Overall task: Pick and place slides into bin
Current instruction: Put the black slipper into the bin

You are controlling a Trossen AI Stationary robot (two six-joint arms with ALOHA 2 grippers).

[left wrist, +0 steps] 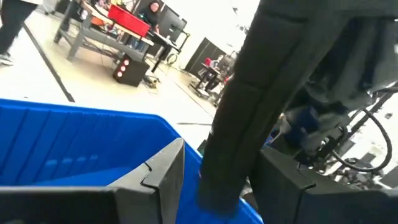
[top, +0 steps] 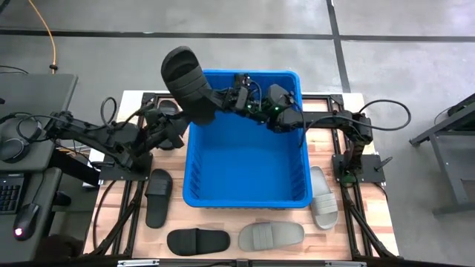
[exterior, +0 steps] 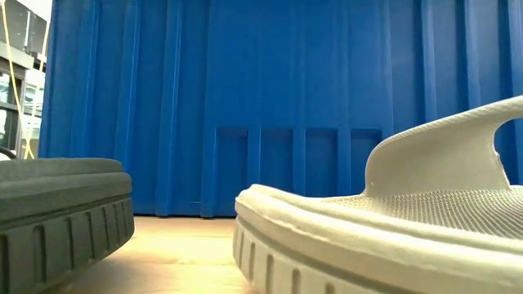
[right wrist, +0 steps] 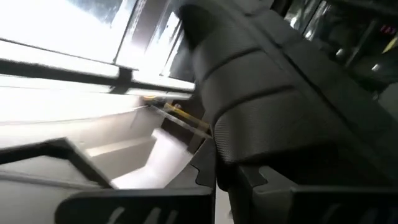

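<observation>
A black slide (top: 187,78) stands on end in the air above the far left corner of the blue bin (top: 245,194). My left gripper (top: 185,127) reaches in from the table's left, and the slide's lower end shows between its fingers in the left wrist view. My right gripper (top: 234,100) reaches across the bin from the right, shut, with its tips at the slide. Five more slides lie flat on their soles on the table around the bin. My left gripper has the black slide's lower end (left wrist: 219,186) between its two spread fingers (left wrist: 163,177), which lie level and come from the table's left. The slide rises steeply from them, leaning a little, clear of the bin. My right gripper's shut fingers (right wrist: 149,205) meet the slide beside its ribbed strap (right wrist: 273,106), slanting upward from the table's right. The slide hides the tips, so I cannot tell whether they pinch it, hook under the strap or only press.
Two black slides lie left of the bin and a light grey one (top: 323,196) right of it. Near the front edge lie another black slide (top: 198,241) and a grey one (top: 271,236). The low view shows the bin's wall (exterior: 245,106) behind two slides.
</observation>
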